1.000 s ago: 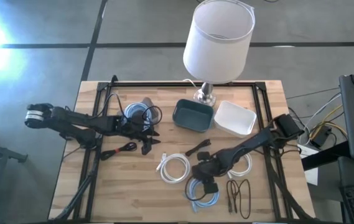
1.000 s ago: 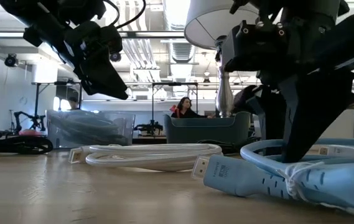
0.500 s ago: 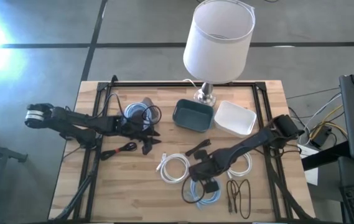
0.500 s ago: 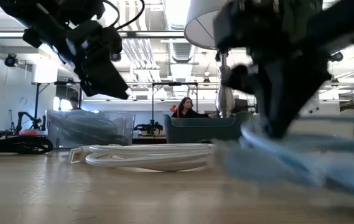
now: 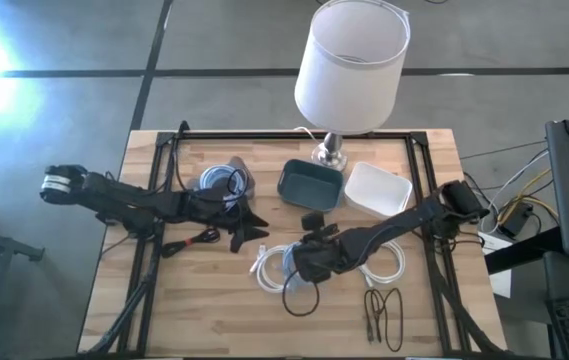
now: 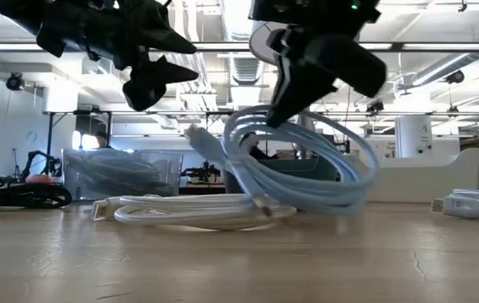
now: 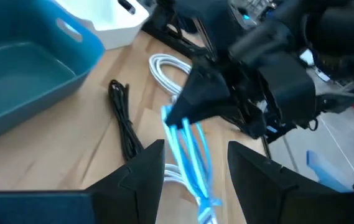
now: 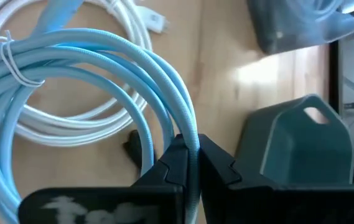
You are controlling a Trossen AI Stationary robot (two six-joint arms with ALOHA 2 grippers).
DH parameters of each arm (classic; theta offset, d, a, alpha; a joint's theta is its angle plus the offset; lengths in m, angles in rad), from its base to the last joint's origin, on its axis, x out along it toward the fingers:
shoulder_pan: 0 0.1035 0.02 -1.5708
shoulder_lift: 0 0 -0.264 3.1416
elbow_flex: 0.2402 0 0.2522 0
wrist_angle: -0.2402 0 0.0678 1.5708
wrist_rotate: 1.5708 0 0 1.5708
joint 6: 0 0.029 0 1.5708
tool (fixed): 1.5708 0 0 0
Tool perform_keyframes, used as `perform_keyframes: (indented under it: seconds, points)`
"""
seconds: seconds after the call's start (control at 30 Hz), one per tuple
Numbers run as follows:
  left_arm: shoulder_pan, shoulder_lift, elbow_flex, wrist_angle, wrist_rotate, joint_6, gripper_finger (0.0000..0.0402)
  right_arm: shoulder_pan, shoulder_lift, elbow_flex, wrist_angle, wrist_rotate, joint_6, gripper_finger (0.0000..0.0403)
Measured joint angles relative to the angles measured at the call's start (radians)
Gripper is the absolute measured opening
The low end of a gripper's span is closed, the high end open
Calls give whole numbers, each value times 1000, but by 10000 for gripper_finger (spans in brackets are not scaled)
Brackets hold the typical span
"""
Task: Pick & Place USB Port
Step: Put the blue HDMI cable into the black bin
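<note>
A light-blue cable [image 6: 298, 168], coiled and tied, hangs over the middle of the table, above a white cable coil [image 5: 276, 268] that lies flat on the wood. My right gripper [image 5: 309, 262] is shut on the top of the blue coil [image 8: 102, 68]. One plug end [image 6: 201, 139] sticks out to the side. My left gripper [image 5: 249, 225] hovers open to the left of it, above the table; its wrist view shows its fingers [image 7: 142, 171] apart, with the blue cable [image 7: 186, 143] beyond them. My right gripper pinches the strands at the upper arc of the coil [image 8: 186, 134] between its two fingers [image 8: 217, 165]. The fingers come from above and lie across the strands. The coil hangs upright below them and looks clear of the table.
A teal bin [image 5: 311, 186] and a white bin [image 5: 377, 190] stand at the back, beside a lamp [image 5: 349, 60]. A clear tub of cables [image 5: 222, 180] is at the back left. Black cables [image 5: 384, 315] [image 5: 192, 240] and another white cable [image 5: 389, 265] lie on the wood.
My right gripper has taken hold of the blue coil, lifted it off the table's near part and carried it up and toward the far edge, over the white coil. The coil has swung from lying flat to hanging upright. My left gripper has shifted slightly right.
</note>
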Motion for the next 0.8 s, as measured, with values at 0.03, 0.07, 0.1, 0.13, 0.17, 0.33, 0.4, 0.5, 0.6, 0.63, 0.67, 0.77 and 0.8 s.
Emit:
perform_keyframes:
  seconds: [0.03,0.07,0.1,0.13,0.17,0.33,0.4,0.5,0.6,0.63,0.67,0.77,0.8]
  points:
    - [-5,4,0,0,0,-4,179,-8,0,3,1,3,-2,14]
    - [-8,10,0,3,0,-15,179,-15,-1,5,2,3,-7,14]
    - [-11,19,0,3,-1,-31,179,-22,-1,7,4,4,-12,14]
    - [-12,32,0,3,-3,-46,179,-29,-1,8,8,4,-19,14]
    - [-12,48,0,3,-5,-61,179,-35,-1,10,13,5,-24,14]
    - [-12,153,0,35,-10,-114,179,-56,-2,14,21,15,-33,14]
    - [-12,198,0,78,-7,-124,178,-60,-2,14,21,15,-33,13]
    - [-12,262,0,158,32,-136,178,-62,-2,14,24,15,-44,13]
    - [-12,322,0,261,77,-162,179,-61,-2,14,29,15,-52,13]
    - [-12,339,0,291,88,-170,179,-62,-2,14,31,15,-52,13]
    - [-12,356,0,313,95,-177,179,-62,-2,14,32,14,-52,13]
    - [-11,401,15,325,112,-191,179,-62,-2,14,34,14,-51,13]
    - [-11,413,23,325,113,-192,179,-62,-2,14,34,14,-51,13]
